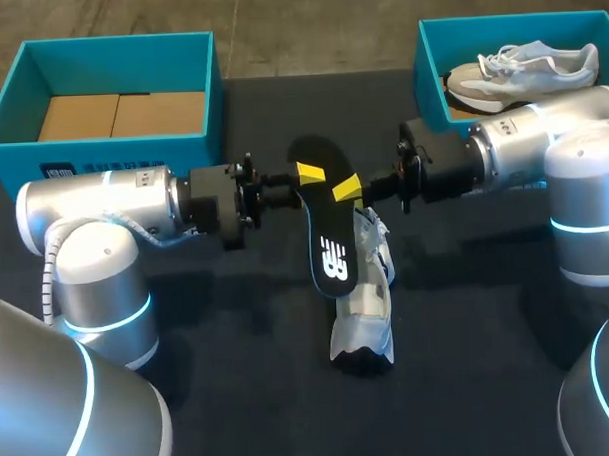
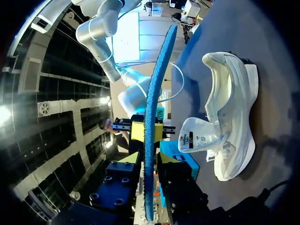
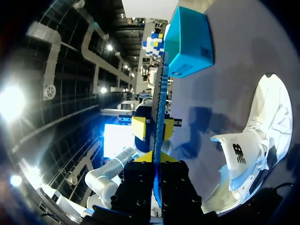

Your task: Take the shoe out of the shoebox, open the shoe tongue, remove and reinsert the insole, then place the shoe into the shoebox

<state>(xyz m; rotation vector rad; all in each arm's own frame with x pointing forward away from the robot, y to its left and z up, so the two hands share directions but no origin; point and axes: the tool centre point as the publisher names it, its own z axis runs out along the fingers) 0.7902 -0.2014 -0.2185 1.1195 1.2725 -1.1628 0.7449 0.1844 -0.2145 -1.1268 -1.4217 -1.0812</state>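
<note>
a: where's the flat black foam insole [image 1: 325,227]?
b: held above the dark counter [image 1: 240,400] at the middle. the left end effector [image 1: 305,175] and right end effector [image 1: 349,189] are both clamped on its far half, one from each edge.
a: and the white mesh sneaker [image 1: 365,306]?
b: lying on the counter, partly under the insole's near end, tongue standing open. the teal cardboard shoebox [image 1: 118,44] sits far left, well apart.

Two shoes [image 1: 367,308] [image 1: 529,66], two boxes [image 1: 112,155] [image 1: 426,66], seemingly one insole [image 1: 330,237].
</note>
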